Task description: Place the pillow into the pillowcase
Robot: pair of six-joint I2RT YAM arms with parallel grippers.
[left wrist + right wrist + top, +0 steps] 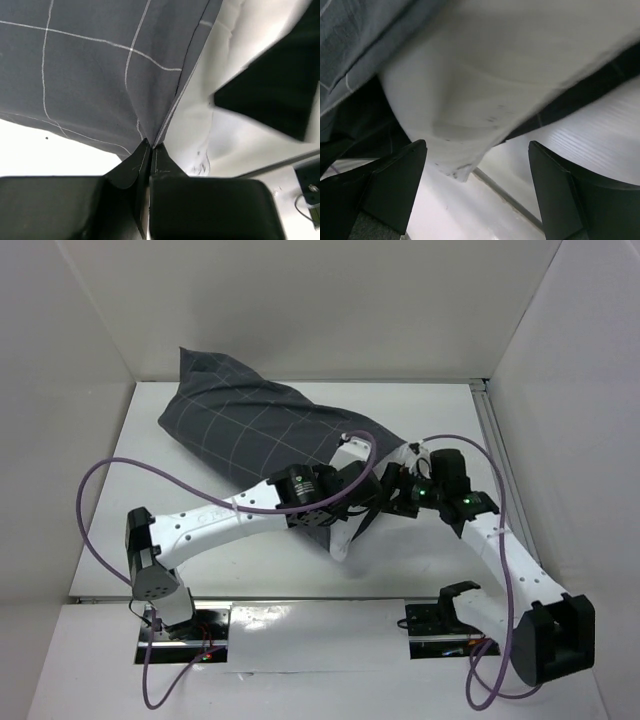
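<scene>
The pillowcase (250, 425), dark grey with a thin light grid, lies bulging from the back left corner toward the middle. The white pillow (342, 538) sticks out of its near end, with one corner hanging down. My left gripper (368, 488) is shut on the pillowcase's hem edge (165, 120) at the opening, and the pillow (235, 60) shows just right of it. My right gripper (397, 495) is open. In the right wrist view the pillow's corner (465, 160) hangs between its spread fingers (405, 180), with the pillowcase (350, 40) at the upper left. I cannot tell whether the fingers touch the pillow.
White walls close in the table (250, 570) at the left, back and right. Purple cables (95, 530) loop beside both arms. A metal rail (490, 430) runs along the right edge. Both wrists crowd together at the pillowcase's opening.
</scene>
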